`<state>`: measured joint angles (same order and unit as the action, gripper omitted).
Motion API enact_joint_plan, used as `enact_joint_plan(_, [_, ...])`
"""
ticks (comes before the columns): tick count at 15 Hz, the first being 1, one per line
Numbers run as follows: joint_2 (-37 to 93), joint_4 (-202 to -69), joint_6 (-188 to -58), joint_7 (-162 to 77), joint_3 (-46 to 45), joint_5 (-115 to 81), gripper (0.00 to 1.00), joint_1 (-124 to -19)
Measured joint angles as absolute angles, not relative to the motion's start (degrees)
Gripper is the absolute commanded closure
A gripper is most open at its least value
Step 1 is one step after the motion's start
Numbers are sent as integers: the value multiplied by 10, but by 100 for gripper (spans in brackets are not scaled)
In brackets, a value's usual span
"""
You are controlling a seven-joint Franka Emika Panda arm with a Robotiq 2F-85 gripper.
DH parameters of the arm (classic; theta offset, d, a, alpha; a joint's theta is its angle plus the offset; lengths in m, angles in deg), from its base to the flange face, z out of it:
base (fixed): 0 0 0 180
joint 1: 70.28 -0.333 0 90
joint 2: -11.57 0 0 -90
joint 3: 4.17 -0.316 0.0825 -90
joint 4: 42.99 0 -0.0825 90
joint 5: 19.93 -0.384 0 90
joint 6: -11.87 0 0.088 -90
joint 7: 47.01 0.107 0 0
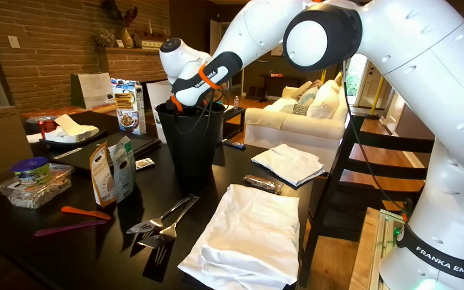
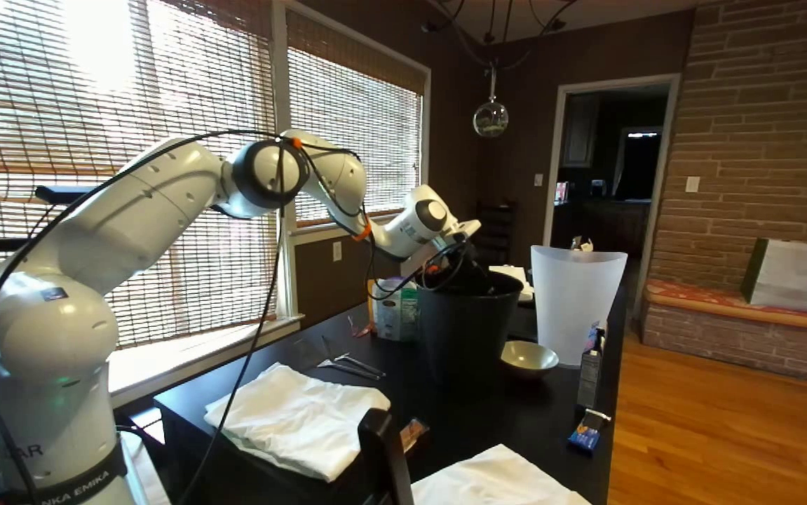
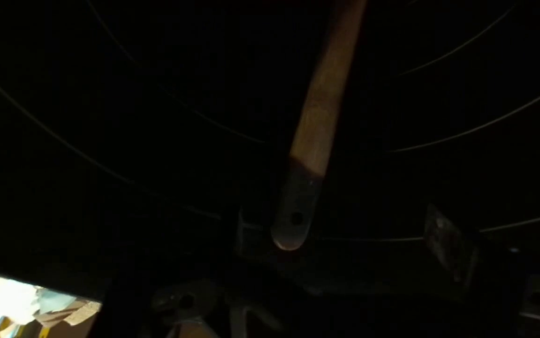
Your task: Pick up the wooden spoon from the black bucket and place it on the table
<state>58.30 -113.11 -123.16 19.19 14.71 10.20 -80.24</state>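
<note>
The black bucket [image 1: 189, 149] stands upright on the dark table [image 1: 94, 259]; the bucket [image 2: 463, 337] and the table [image 2: 477, 417] show in both exterior views. The arm reaches down into the bucket's mouth, so the fingers are hidden in both exterior views. In the wrist view, the wooden spoon [image 3: 322, 108] leans inside the dark bucket. Its handle end, with a hole, points toward my gripper [image 3: 347, 237]. The fingers are wide apart. The handle end lies between them, close to the left finger; contact cannot be told. The spoon's head is out of view.
Beside the bucket are two standing pouches [image 1: 103, 177], metal utensils [image 1: 167, 229], a white folded cloth [image 1: 252, 229] and a second cloth [image 1: 290, 163]. A bowl [image 2: 529, 356] and a tall white bin [image 2: 575, 301] stand close by. A cereal box [image 1: 129, 106] stands behind.
</note>
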Motion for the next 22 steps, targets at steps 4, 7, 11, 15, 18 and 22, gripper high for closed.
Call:
enact_joint_plan(4, [588, -1127, -1220, 203, 156, 105, 0, -809])
enact_joint_plan(7, [598, -1117, -1220, 212, 158, 105, 0, -809])
enact_joint_plan(11, [614, -1098, -1220, 224, 164, 105, 0, -810])
enact_joint_plan(15, [621, -1089, -1214, 247, 180, 110, 0, -815])
enact_joint_plan(18, [621, -1085, -1192, 262, 190, 116, 0, -822])
enact_joint_plan(22, [621, -1081, -1153, 295, 195, 129, 0, -830])
